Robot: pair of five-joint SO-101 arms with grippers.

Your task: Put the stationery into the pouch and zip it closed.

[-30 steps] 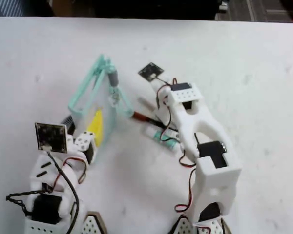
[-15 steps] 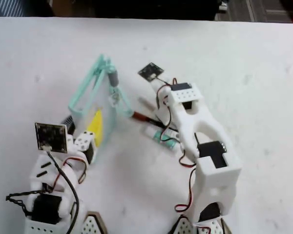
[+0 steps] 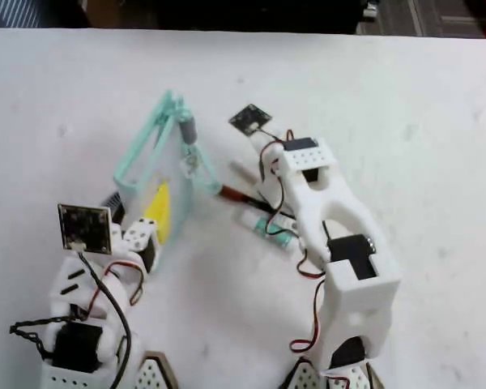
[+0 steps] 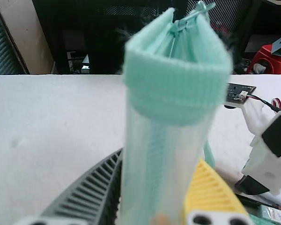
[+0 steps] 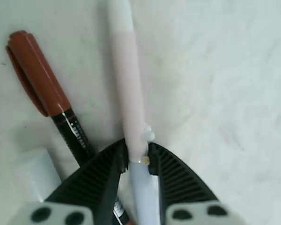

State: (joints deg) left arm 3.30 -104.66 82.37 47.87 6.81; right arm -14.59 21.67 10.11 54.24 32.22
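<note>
Grip: right fingers [image 5: 107, 173] closed on pale pink plastic pen [image 5: 126, 93]; lift w/o snagging red-capped marker [image 5: 37, 75] beside it; left fingers [image 4: 210, 197] clamp mint-green mesh pouch [image 4: 173, 93] upright.

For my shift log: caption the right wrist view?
Right end effector shut on a pale pen, red-capped marker beside it.

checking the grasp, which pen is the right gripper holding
The pale pink pen, pinched in the right gripper; the red-capped marker lies loose beside it.
</note>
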